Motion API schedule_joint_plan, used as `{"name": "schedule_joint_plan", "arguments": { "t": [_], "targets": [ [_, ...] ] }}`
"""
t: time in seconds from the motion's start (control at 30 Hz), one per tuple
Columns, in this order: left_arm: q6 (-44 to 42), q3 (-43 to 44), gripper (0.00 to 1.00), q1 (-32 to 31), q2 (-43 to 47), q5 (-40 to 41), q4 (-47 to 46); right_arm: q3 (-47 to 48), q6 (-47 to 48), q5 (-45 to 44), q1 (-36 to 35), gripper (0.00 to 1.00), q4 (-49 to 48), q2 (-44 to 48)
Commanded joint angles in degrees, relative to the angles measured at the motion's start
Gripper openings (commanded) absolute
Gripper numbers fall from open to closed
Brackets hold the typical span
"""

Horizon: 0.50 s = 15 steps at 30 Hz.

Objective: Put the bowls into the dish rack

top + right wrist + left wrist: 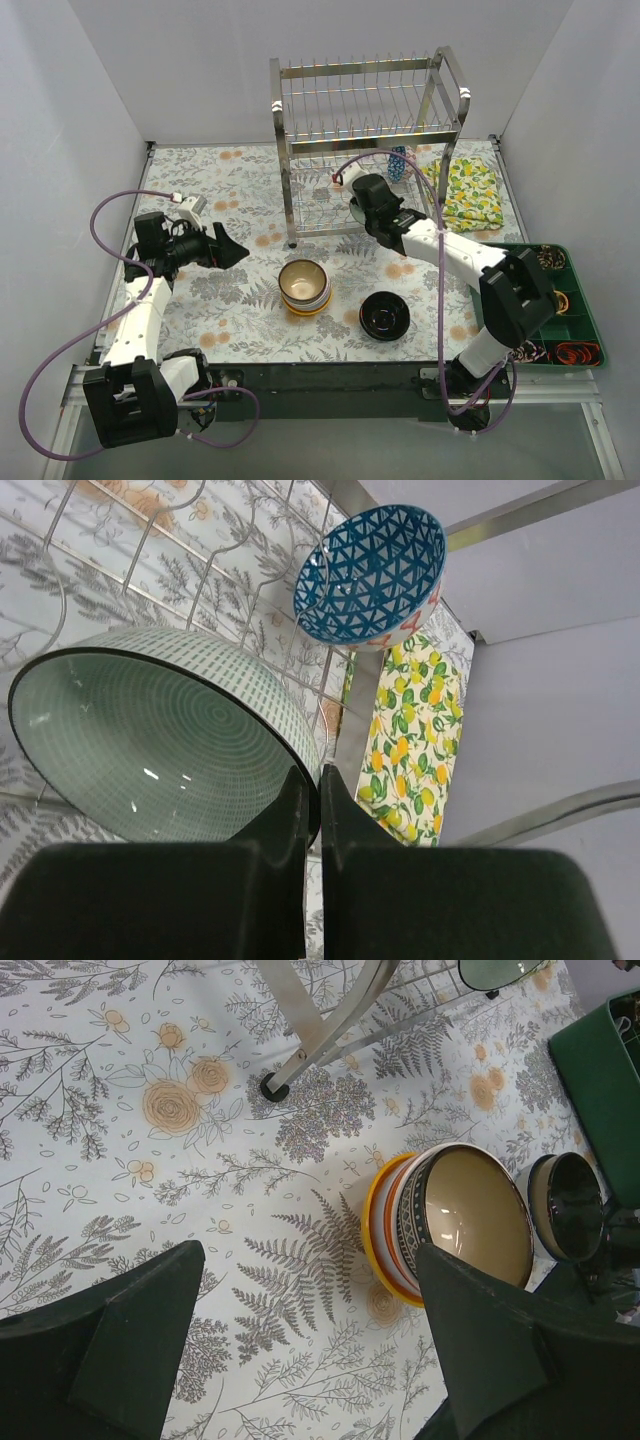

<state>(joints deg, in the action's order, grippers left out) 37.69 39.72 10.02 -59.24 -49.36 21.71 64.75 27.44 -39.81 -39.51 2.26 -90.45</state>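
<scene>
Pinched narrow at the right gripper (pixel 312 780), with the rim of a pale green bowl (pixel 150 740) caught between the two fingers. Held tilted, hollow side toward the wrist camera, dotted outside turned toward the wires of the dish rack (pixel 200 580); whether touching those wires, cannot tell. Past the fingertips and up to their right, propped on edge in the lower tier: a blue-patterned bowl (pixel 370 575), apart from the green one. Farther out on the same side, beyond a rack post, a lemon-print cloth (pixel 405 740) flat on the table.

From above, reaching in at the front of the rack's lower tier (pixel 370 100) with the right gripper (pixel 362 195).

Spread wide at the left gripper (pixel 305 1260), nothing between the fingers, hanging over the floral table cover (pixel 150 1160). Just off the tip of one finger, a stack of bowls (pixel 460 1220): brown-glazed on top, white and orange under it, yellow at the bottom. Just past the stack, a small stack of dark bowls. Ahead of the open fingers, one foot of the rack (pixel 273 1087). Out beyond the dark bowls, the corner of a green tray (pixel 600 1070).
</scene>
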Motion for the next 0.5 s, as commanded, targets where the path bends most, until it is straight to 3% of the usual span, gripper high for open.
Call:
{"name": "schedule_joint_plan", "arguments": {
  "t": [0.0,0.47],
  "targets": [
    [-0.1,-1.3,0.88,0.3,0.3,-2.0,-3.1,4.8,6.1,-6.0,-0.3,0.01,-9.8,-3.9],
    [1.0,-1.8,0.88,0.3,-4.0,-8.7,-13.9,23.7,11.7,-17.0,0.7,0.01,-12.7,-22.2]
  ]
}}
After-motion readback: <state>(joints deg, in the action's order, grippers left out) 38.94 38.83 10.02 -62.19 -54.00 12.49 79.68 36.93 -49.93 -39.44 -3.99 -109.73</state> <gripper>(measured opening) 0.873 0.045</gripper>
